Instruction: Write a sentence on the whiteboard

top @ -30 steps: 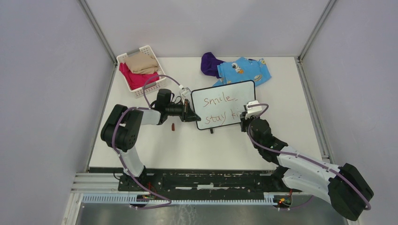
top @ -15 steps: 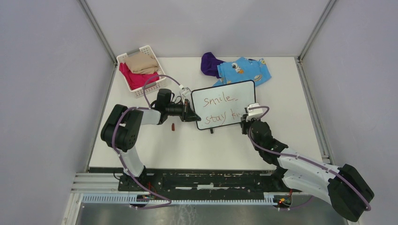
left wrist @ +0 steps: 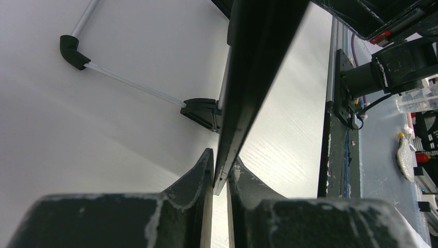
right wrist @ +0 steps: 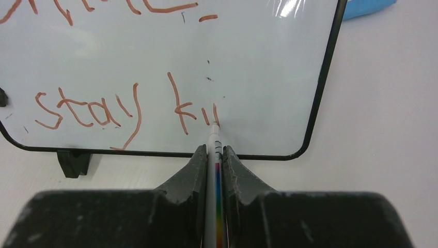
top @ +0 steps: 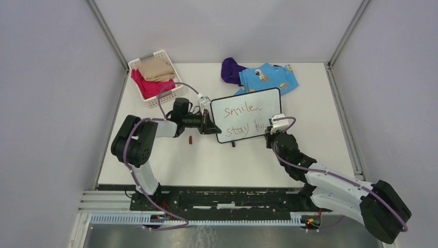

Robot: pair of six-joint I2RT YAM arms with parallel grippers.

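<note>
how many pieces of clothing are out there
4: a beige cloth and a pink cloth in the white basket; a purple cloth and a blue patterned cloth beyond the whiteboard. The basket may hide more.

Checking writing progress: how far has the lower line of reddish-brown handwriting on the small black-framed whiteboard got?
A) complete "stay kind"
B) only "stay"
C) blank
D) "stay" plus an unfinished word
D: the lower line on the whiteboard reads "stay" then "k" and short strokes, with the tip of the thin white marker at the last one.
</note>
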